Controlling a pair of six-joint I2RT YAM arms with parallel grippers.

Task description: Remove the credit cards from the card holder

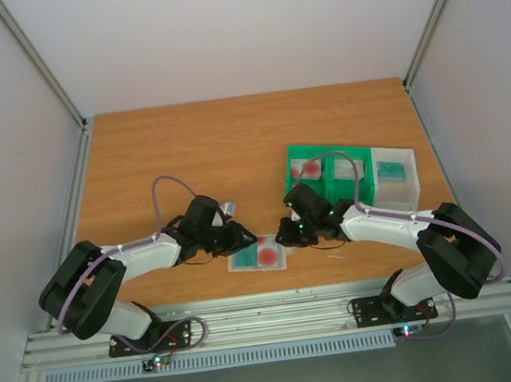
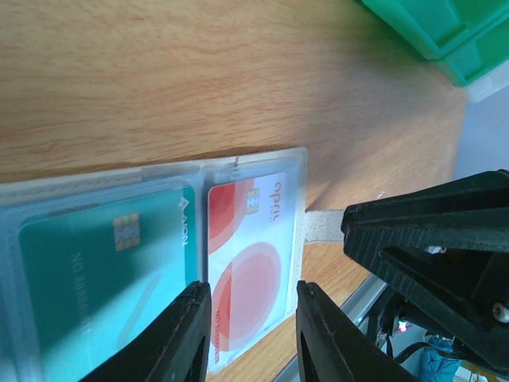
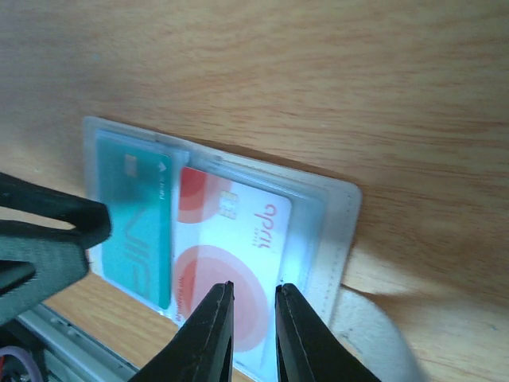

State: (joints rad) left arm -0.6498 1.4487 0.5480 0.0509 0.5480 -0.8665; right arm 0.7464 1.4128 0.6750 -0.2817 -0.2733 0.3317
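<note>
The card holder lies flat near the table's front edge, between my two grippers. In the left wrist view, the holder has a teal card in one pocket and a white card with red marks in the other. My left gripper is open, its jaws standing either side of the white card's end. My right gripper is open by a narrow gap, just above the white card beside the teal card. In the top view, the left gripper and the right gripper flank the holder.
A green compartment tray stands behind the right gripper, with a red-marked card in it. A clear plastic box beside the tray holds a teal item. The metal rail runs along the front edge.
</note>
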